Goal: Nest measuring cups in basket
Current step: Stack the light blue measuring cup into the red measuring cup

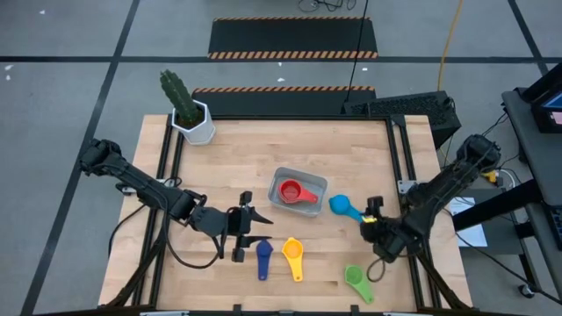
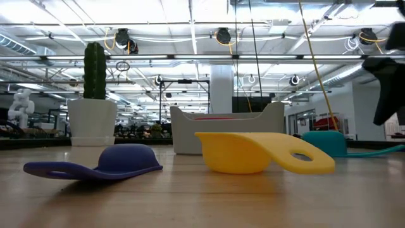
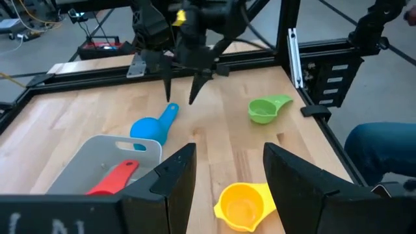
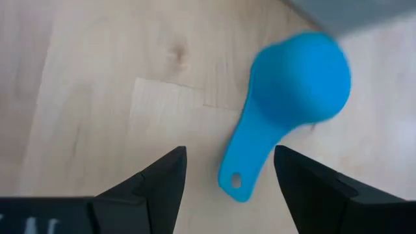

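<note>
High view, both arms at the table. Basket [image 1: 309, 183] near the table's middle, with the red cup [image 1: 294, 191] already lying in it. Four cups rest on the wood: the light blue cup [image 1: 343, 207] just beside the basket on the right arm's side, and the navy cup [image 1: 264, 257], yellow cup [image 1: 292, 257] and green cup [image 1: 356, 281] in a loose row nearer the front edge. No orange cup and no second blue one can be found in any view.

Right gripper [image 1: 372, 216] hangs over the handle end of the light blue cup; the right wrist view shows its jaws spread and empty, with the handle between them but not touched. Left gripper [image 1: 250, 233] hovers just beside the navy cup, jaws likewise spread and empty.

Likely faults from this position:
- The handle is flat and thin and lies close to the wood, so jaws closing too high would probably slip off it, while closing too low would scrape the table.
- A grip at the handle's tip may let the bowl droop or swing, so it could catch the basket wall on the way in.
- This bowl appears to lie mouth down and the red one mouth up; released that way it would not nest.
- Both grippers work near the basket and could crowd each other.
</note>
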